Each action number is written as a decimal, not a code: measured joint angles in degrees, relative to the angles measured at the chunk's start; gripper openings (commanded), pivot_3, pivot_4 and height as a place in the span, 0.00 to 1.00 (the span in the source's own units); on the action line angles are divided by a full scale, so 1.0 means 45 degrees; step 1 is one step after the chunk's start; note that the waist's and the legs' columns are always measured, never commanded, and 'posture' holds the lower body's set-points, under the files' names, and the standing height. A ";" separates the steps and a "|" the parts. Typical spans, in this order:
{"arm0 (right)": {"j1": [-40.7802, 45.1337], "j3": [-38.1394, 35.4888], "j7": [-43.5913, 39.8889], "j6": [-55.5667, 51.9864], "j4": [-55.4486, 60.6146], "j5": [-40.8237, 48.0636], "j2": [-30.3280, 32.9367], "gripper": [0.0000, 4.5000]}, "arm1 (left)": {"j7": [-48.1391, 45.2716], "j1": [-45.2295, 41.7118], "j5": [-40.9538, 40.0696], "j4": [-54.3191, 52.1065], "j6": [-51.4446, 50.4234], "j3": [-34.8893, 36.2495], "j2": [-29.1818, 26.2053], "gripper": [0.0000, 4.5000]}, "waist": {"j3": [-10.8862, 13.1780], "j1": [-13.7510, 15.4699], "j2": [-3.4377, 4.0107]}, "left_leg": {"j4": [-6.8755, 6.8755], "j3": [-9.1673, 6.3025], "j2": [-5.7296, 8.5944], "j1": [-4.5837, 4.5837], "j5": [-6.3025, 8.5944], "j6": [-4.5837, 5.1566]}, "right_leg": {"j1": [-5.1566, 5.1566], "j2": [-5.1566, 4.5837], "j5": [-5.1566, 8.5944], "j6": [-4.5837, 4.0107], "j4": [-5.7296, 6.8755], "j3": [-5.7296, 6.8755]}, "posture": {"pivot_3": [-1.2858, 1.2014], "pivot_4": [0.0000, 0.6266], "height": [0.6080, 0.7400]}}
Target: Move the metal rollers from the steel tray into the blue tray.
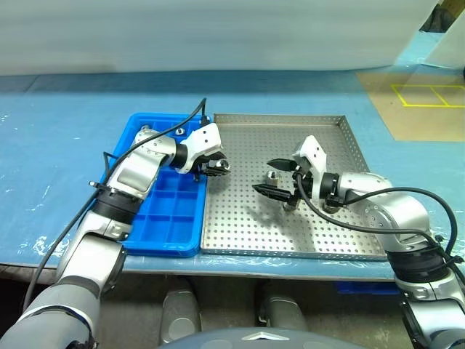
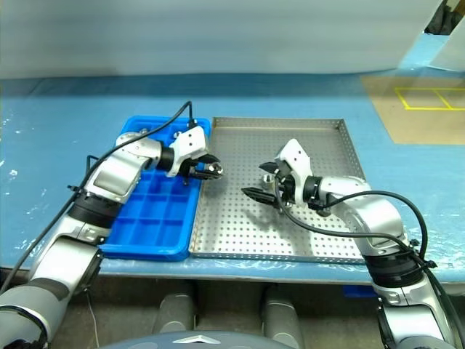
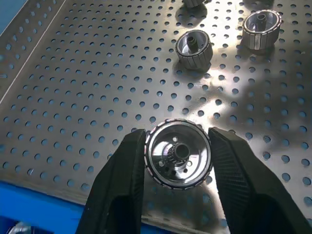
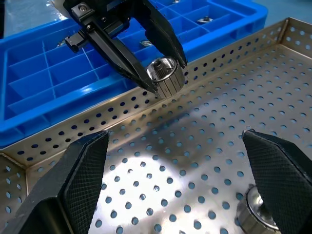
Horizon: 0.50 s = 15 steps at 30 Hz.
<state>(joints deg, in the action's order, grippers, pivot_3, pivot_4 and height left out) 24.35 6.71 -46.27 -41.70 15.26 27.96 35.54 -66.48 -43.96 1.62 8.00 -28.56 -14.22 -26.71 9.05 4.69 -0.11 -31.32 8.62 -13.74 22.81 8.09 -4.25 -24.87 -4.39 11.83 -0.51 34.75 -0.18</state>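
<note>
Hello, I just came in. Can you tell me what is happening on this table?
A two-armed robot is moving metal rollers from a steel tray into a blue tray. The left gripper holds one roller above the steel tray's edge, beside the blue tray. The right gripper is open over the steel tray, near the other rollers still lying there. The blue tray already has a few pieces in its far compartments.
</note>
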 measured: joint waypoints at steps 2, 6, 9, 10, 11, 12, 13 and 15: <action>0.0242 0.0193 -0.0254 0.0194 -0.0347 -0.0157 -0.0062 1.00 | 0.0245 0.0266 -0.0141 -0.0698 -0.0584 0.0128 -0.0261 0.36 | 0.0001 0.0097 0.0002 | 0.0002 -0.0002 -0.0002 0.0010 -0.0001 -0.0001 | -0.0008 0.0001 0.0002 -0.0003 0.0000 0.0006 | 0.55 0.24 1.00; 0.0793 0.0632 -0.0786 0.0658 -0.1158 -0.0474 -0.0437 1.00 | 0.0943 0.0901 -0.0378 -0.2076 -0.1673 0.0473 -0.0911 0.36 | 0.0004 0.0244 0.0007 | 0.0002 -0.0004 -0.0002 0.0041 -0.0002 -0.0002 | -0.0035 0.0001 0.0004 -0.0007 0.0002 0.0011 | 0.57 0.24 1.00; 0.0976 0.0852 -0.1103 0.0929 -0.1652 -0.0698 -0.0713 1.00 | 0.1456 0.1401 -0.0622 -0.2874 -0.2461 0.0810 -0.1248 0.36 | 0.0004 0.0306 0.0007 | 0.0001 -0.0010 -0.0002 0.0057 -0.0002 -0.0003 | -0.0046 0.0001 0.0006 -0.0010 0.0003 0.0020 | 0.59 0.24 1.00; 0.1089 0.0947 -0.1205 0.1011 -0.1908 -0.0764 -0.0842 1.00 | 0.1685 0.1647 -0.0783 -0.3215 -0.2834 0.1094 -0.1287 0.36 | 0.0004 0.0322 0.0008 | 0.0000 -0.0010 -0.0002 0.0061 -0.0002 -0.0003 | -0.0047 0.0000 0.0006 -0.0011 0.0003 0.0023 | 0.59 0.24 1.00; 0.1154 0.1009 -0.1317 0.1112 -0.2084 -0.0813 -0.0933 1.00 | 0.1897 0.1823 -0.0915 -0.3482 -0.3102 0.1274 -0.1320 0.36 | 0.0004 0.0343 0.0008 | 0.0001 -0.0011 -0.0002 0.0061 -0.0003 -0.0003 | -0.0048 0.0000 0.0006 -0.0011 0.0003 0.0024 | 0.60 0.24 1.00; 0.1235 0.1109 -0.1436 0.1181 -0.2250 -0.0881 -0.1002 1.00 | 0.2103 0.2002 -0.1051 -0.3698 -0.3358 0.1472 -0.1346 0.36 | 0.0004 0.0371 0.0008 | -0.0001 -0.0012 -0.0002 0.0059 -0.0003 -0.0003 | -0.0047 0.0000 0.0006 -0.0011 0.0007 0.0025 | 0.60 0.24 1.00; 0.1281 0.1185 -0.1535 0.1241 -0.2347 -0.0950 -0.1062 1.00 | 0.2314 0.2169 -0.1159 -0.3895 -0.3566 0.1650 -0.1385 0.36 | 0.0005 0.0406 0.0008 | 0.0000 -0.0013 -0.0003 0.0061 -0.0003 -0.0004 | -0.0049 0.0000 0.0006 -0.0012 0.0007 0.0027 | 0.61 0.24 1.00; 0.1369 0.1265 -0.1770 0.1409 -0.2615 -0.1080 -0.1163 1.00 | 0.2814 0.2521 -0.1311 -0.4216 -0.3964 0.1949 -0.1449 0.36 | 0.0005 0.0499 0.0009 | -0.0001 -0.0013 -0.0004 0.0054 -0.0004 -0.0005 | -0.0048 0.0001 0.0007 -0.0012 0.0011 0.0028 | 0.62 0.24 1.00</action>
<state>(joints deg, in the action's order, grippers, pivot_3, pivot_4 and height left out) 30.51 12.41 -54.23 -35.36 3.49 23.10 30.30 -53.82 -32.62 -4.28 -10.98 -46.40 -5.45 -33.23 9.07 6.93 -0.07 -31.32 8.56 -13.75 23.05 8.07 -4.28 -25.09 -4.39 11.86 -0.56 34.80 -0.06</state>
